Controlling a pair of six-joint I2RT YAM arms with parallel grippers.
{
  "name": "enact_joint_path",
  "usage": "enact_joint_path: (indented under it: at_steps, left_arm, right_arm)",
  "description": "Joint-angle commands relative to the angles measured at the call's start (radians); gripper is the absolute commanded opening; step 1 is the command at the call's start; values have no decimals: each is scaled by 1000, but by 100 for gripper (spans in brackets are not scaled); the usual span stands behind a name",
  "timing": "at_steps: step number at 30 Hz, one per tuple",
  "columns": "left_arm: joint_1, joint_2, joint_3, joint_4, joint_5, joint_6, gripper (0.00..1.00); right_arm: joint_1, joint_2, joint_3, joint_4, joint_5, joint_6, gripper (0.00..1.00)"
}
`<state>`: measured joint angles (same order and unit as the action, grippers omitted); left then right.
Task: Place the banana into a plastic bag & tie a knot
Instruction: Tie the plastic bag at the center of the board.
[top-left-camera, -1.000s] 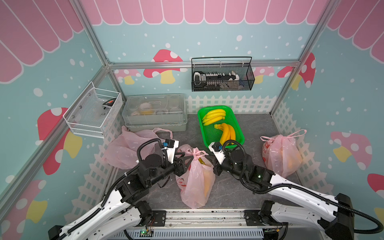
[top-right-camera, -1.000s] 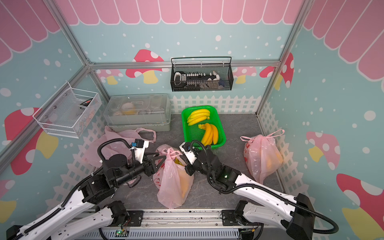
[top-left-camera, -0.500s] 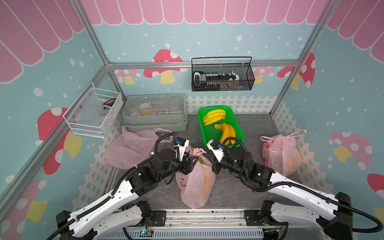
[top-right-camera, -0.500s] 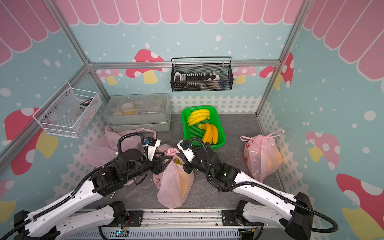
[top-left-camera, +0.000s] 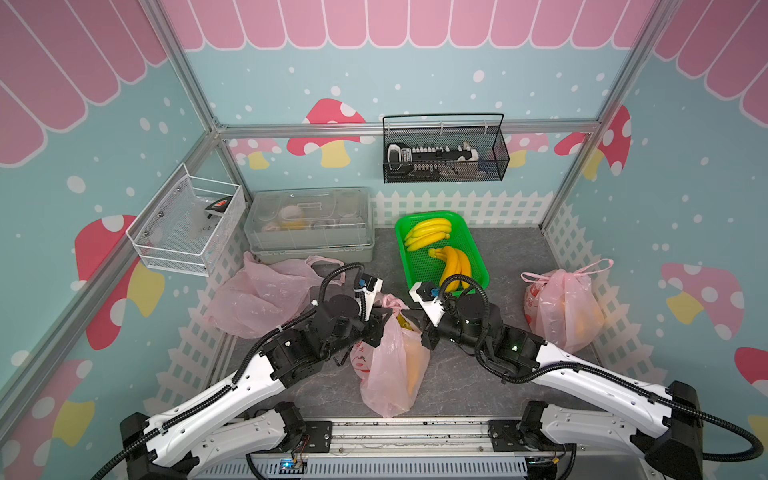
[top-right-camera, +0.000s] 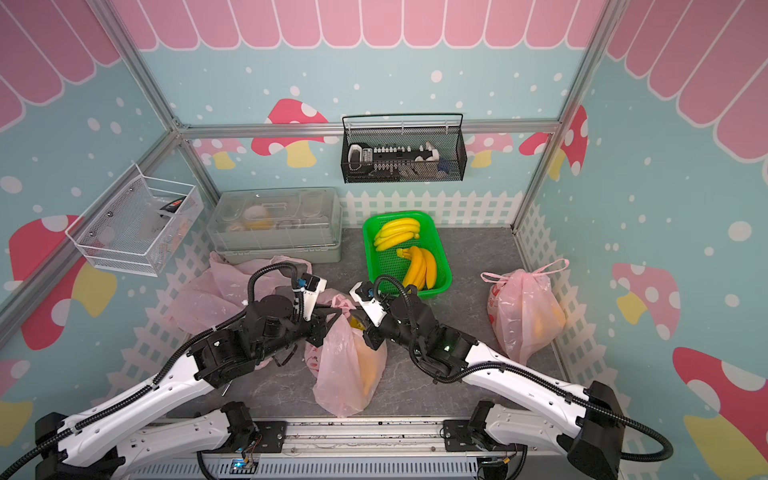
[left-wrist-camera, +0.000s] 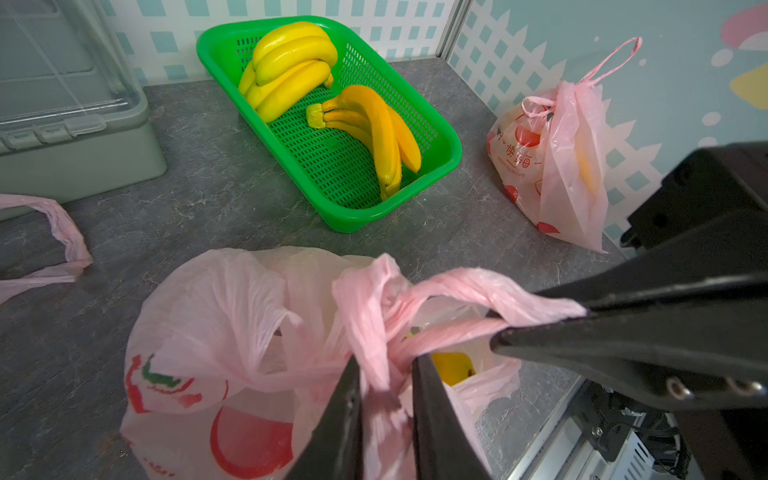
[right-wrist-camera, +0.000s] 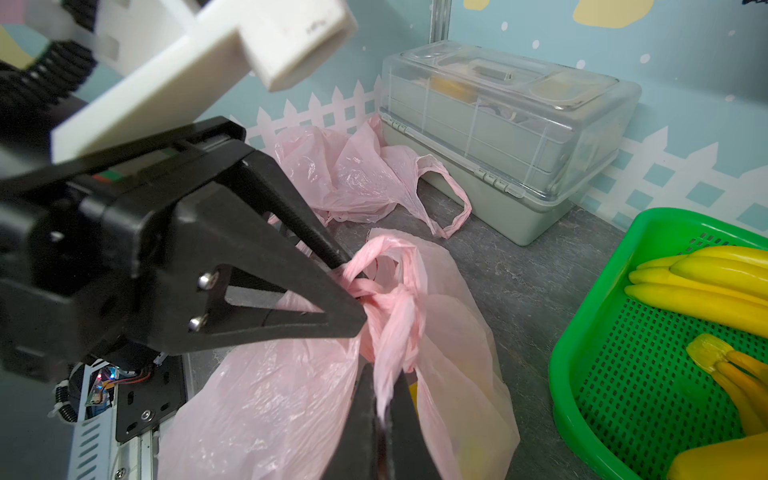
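Top views both look down into a small booth with teal walls (top-left-camera: 415, 83) dotted white, pink scallops and red mushrooms painted on them. A white picket fence (top-left-camera: 457, 208) runs round the foot, edging a flat, matte tabletop (top-left-camera: 511, 266) of grey veined stone look. Toward the back sits a green basket (top-left-camera: 419, 268) of perforated plastic holding two glossy yellow bunches (top-left-camera: 428, 232), beside a box (top-left-camera: 309, 224) with a clear lid. A tied bag (top-left-camera: 561, 307) stands near the right fence, and a crumpled empty bag (top-left-camera: 262, 291) lies at the left. In the middle stands the plastic bag (top-left-camera: 390, 374), thin, pink and wrinkled. The banana (top-left-camera: 401, 322) is inside it, yellow at the mouth and dull orange through the film. The left gripper (top-left-camera: 382, 318) and right gripper (top-left-camera: 417, 321) meet at the bag's mouth from either side.

Left wrist view: the left gripper's black tapered fingers (left-wrist-camera: 345, 419) stand only narrowly apart, with a twisted rope of the bag's handle squeezed between them. The right gripper reaches in from the side, clamped on another pink strand. The two strands cross in a loose twist, and a bit of yellow shows in the opening.

Right wrist view: the right gripper's fingers (right-wrist-camera: 361, 415) are pressed all but together on a flat strip of handle. The left gripper's tips pinch the twisted loop at the bag's mouth.
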<state>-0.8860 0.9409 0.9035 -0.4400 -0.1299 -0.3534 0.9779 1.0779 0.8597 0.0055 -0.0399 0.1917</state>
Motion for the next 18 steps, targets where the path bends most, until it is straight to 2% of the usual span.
enact_joint_path:
  at_steps: [1,5,11,14,18]
  left_arm:
    - [-5,-3,20,15,-14,12,15]
    - [-7,4,17,17,-6,18,8]
    - [-17,2,7,27,-6,26,5]
    - [-25,1,3,32,-9,29,5]
    - [-30,1,-2,41,-6,30,5]
  right_arm:
    - [7,-4,21,18,-6,10,2]
    - [7,-21,15,18,8,38,12]
    - [7,-62,-9,3,81,148,41]
    - [7,-62,-5,-18,102,211,47]
    - [8,-33,1,-36,127,261,48]
